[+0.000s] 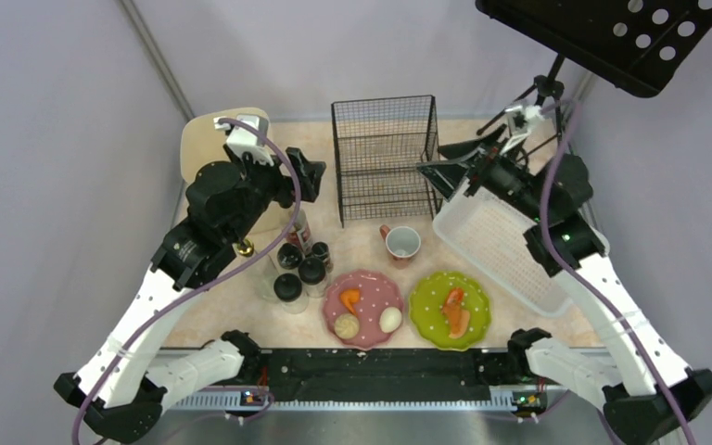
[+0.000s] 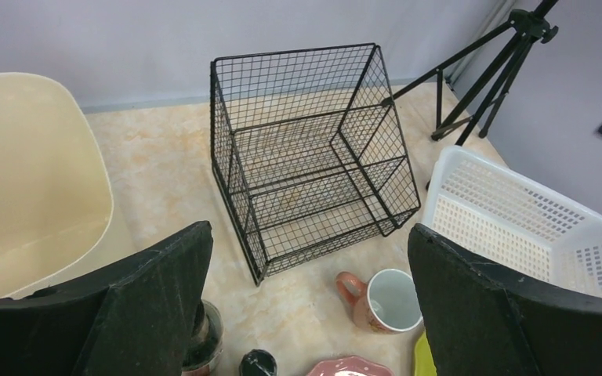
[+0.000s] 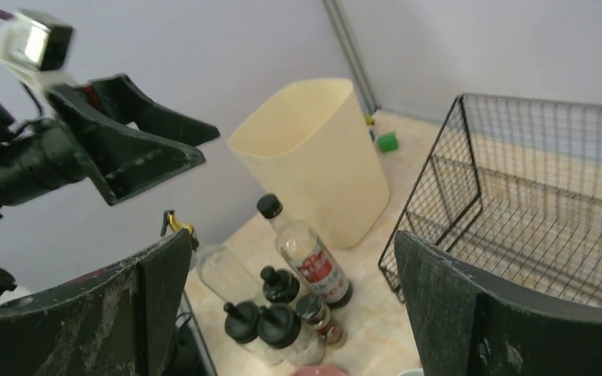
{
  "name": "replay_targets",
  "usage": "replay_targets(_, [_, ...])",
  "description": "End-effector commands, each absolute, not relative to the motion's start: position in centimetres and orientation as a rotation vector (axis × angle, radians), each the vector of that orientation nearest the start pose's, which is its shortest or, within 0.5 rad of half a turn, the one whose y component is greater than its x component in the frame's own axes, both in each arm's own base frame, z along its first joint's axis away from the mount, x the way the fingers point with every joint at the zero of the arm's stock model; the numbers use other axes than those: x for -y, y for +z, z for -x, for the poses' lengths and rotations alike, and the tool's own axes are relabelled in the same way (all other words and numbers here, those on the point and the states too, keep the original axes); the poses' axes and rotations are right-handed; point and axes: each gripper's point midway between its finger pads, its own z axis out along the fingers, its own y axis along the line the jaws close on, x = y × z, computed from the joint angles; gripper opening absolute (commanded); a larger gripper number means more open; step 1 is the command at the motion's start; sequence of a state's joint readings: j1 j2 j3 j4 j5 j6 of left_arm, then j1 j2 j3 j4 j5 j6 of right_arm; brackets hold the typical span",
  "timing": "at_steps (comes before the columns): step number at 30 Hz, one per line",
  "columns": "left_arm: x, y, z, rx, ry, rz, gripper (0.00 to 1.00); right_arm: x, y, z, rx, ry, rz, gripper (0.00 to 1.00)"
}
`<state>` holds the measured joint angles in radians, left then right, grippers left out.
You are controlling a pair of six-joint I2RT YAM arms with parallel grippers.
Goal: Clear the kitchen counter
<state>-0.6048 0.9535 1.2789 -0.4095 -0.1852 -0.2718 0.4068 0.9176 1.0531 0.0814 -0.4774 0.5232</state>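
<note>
Seen from above, the front rail [image 1: 380, 400] lies nearest. Beyond it the kitchen counter [image 1: 371, 236] fills the middle of the view. The left gripper [image 1: 304, 176] hangs above a cluster of bottles [image 1: 297, 271], and the right gripper [image 1: 451, 159] hangs over the far corner of the white basket [image 1: 505, 250]. A pink plate [image 1: 371, 283] and a green plate [image 1: 428, 313], both carrying food pieces, stand on the stone with a mug [image 1: 402, 243]. The wire rack [image 1: 385, 158] looks empty.

In the left wrist view, the fingers are spread wide with nothing between them, and they face the rack and mug.

In the right wrist view, the fingers also gape wide and empty, above the bottles and beside the cream bin [image 3: 313, 164].

Clearing seems hardly begun. Nothing shows in the rack or basket, and the plates, mug and bottles all sit on the counter.
</note>
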Motion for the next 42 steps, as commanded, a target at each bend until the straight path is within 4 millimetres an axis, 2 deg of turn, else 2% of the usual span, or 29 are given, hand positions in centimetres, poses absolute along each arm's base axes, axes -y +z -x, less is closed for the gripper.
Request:
replay_targets(1, [14.2, 42.8, -26.9, -1.612, -0.484, -0.031, 0.99, -25.2, 40.5, -24.4, -1.501, 1.222, 0.448, 0.99])
replay_targets(5, [10.9, 41.7, -26.6, -1.643, -0.353, 0.100, 0.97, -28.6, 37.9, -23.4, -1.527, 1.104, 0.558, 0.99])
replay_targets(12, [7.1, 38.8, -25.6, -1.696, -0.200, 0.235, 0.95, -35.8, 33.7, -19.0, -1.518, 1.032, 0.793, 0.97])
replay_targets(19, [3.4, 37.4, -24.2, -1.705, -0.039, 0.333, 0.95, -41.2, 30.7, -15.0, -1.335, 1.031, 1.022, 0.90])
replay_targets(28, [2.2, 36.3, -22.1, -1.698, -0.074, 0.359, 0.93, -46.6, 29.8, -14.4, -1.133, 1.035, 1.067, 0.89])
replay_targets(32, [1.7, 35.6, -21.5, -1.692, -0.076, 0.375, 0.93, -49.1, 29.4, -14.5, -1.098, 1.041, 1.049, 0.88])
replay_targets(42, [0.6, 34.8, -20.2, -1.683, -0.066, 0.379, 0.93, -52.2, 30.3, -15.0, -0.988, 1.085, 0.962, 0.84])
